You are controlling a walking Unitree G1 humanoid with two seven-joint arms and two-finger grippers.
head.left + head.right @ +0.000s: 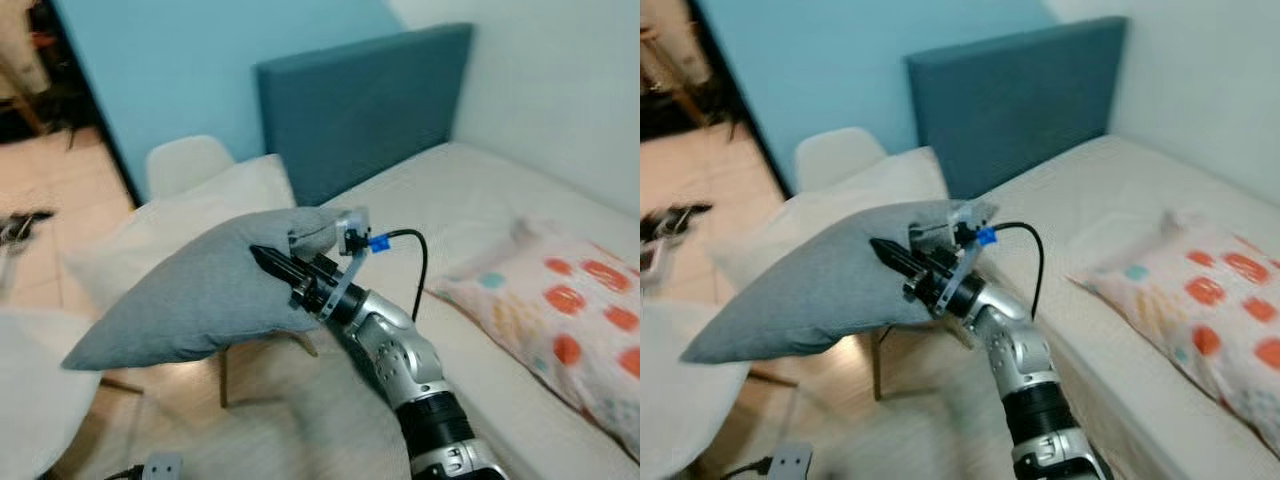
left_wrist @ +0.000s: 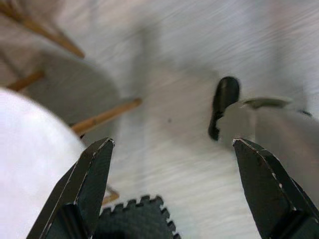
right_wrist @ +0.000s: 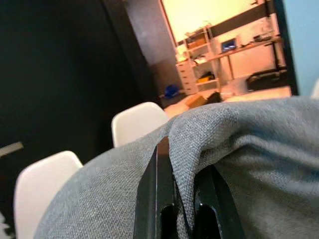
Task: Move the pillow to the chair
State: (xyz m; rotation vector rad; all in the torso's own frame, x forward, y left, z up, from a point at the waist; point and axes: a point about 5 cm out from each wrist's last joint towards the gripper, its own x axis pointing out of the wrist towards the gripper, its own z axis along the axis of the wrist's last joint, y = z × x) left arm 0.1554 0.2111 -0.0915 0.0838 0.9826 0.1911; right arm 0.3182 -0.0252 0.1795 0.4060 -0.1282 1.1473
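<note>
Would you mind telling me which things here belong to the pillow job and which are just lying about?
Part of the job:
- grey pillow, pinched in the right gripper
- white chair beside the bed

Just lying about:
- spotted pillow on the bed
- cream pillow behind the grey one
- blue headboard
- left gripper, open over the floor

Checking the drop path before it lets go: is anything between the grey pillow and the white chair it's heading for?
Yes, a cream pillow is in the way. The right claw holds the grey pillow in the air, above and just in front of the white chair. The cream pillow leans by that chair's back, on its seat.
</note>
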